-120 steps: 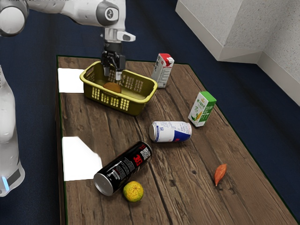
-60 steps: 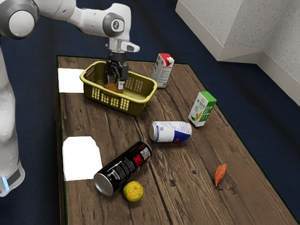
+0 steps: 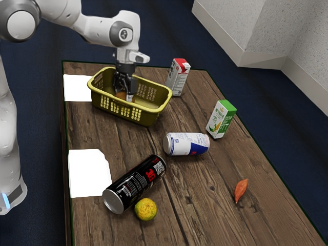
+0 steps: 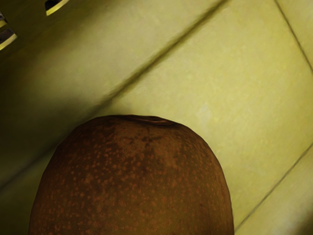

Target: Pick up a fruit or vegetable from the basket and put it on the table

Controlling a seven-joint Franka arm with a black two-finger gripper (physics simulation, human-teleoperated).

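Basket [image 3: 136,114] on the counter [image 3: 205,215], far end, exterior view's left. Round fruit [image 4: 137,181] inside it. Upright carton [image 3: 178,77] just beside the basket, exterior view's right; another carton [image 3: 221,119] nearer the camera and further right. One can [image 3: 187,144] on its side mid-counter. Second can [image 3: 136,183] also lying, nearer and left, citrus [image 3: 146,209] right in front. Sweet potato [image 3: 241,190] well apart, exterior view's right.

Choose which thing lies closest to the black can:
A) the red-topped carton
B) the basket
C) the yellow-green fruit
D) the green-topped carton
C: the yellow-green fruit lies right alongside the black can, near its silver end.
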